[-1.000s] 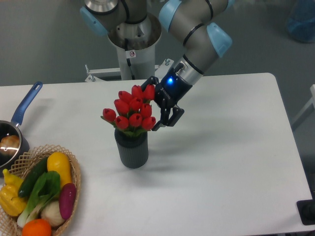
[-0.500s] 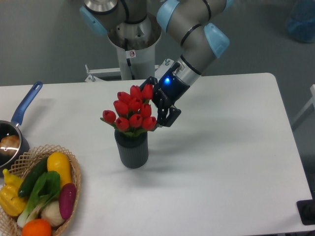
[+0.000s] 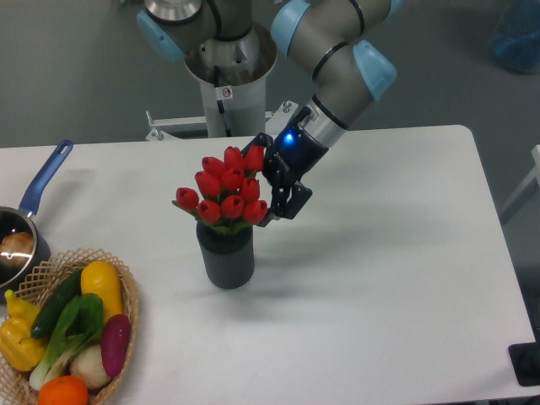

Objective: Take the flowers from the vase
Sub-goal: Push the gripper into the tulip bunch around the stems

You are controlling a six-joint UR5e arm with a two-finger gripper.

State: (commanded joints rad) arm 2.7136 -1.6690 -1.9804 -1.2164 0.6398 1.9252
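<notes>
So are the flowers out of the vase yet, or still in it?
Still in. The flowers sit in the mouth of the upright vase, buds just above its rim. The gripper is at their right side.

The flowers (image 3: 224,196) are a tight bunch of red tulip buds — about ten, though a few overlap — with green leaves showing just under the heads. They stand in the vase (image 3: 226,256), the buds fanned out above its mouth and spreading a little wider than the vase on both sides; one bud juts out to the left of the vase's rim, another reaches highest at the upper right. The stems are hidden inside. The vase is a small dark grey cylinder with fine vertical ribs — upright, its round mouth filled by the leaves, its base flat on the white surface directly below the bunch.
</notes>
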